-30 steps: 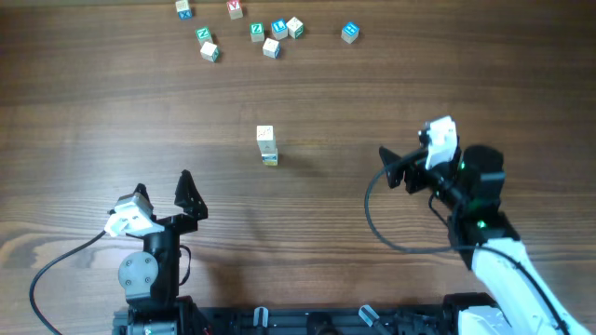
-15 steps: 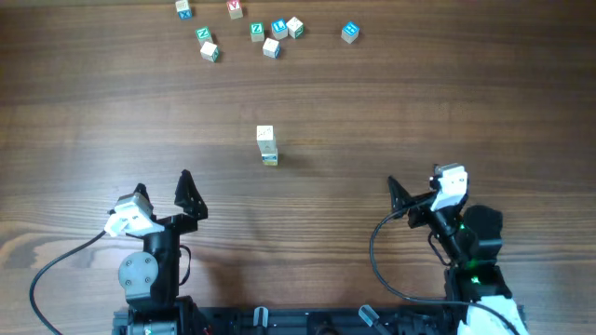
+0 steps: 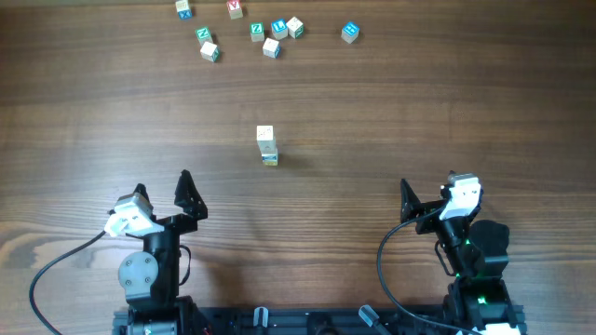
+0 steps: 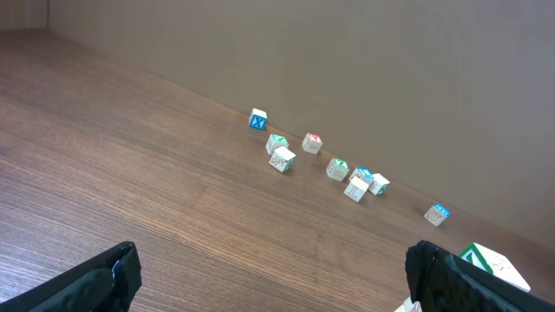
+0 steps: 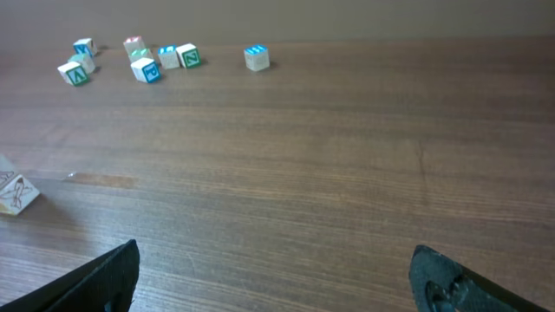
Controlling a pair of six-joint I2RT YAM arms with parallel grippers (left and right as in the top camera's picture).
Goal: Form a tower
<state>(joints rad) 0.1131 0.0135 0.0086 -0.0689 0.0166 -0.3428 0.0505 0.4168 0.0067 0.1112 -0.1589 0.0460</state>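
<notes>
The tower (image 3: 266,146) is a narrow stack of small pale printed cubes standing alone mid-table, cream-white on top with blue and yellow at its foot. My left gripper (image 3: 163,181) is open near the front left, well short of the tower and holding nothing. My right gripper (image 3: 428,184) is open near the front right, also empty. In the left wrist view the black fingers (image 4: 104,282) frame bare wood, and a pale cube with a green mark (image 4: 490,264) peeks out behind the right finger. At the left edge of the right wrist view a pale cube of the tower (image 5: 16,192) shows.
Several loose letter cubes (image 3: 271,46) with green, blue and red faces lie scattered along the table's far edge, one blue cube (image 3: 349,32) off to their right. The same cubes (image 4: 338,168) (image 5: 145,69) line the far edge in both wrist views. Cables trail from the cameras on both grippers.
My right arm has drawn back toward the front edge and to the right, away from the tower, gripper still open. The left arm and the tower have not moved.
</notes>
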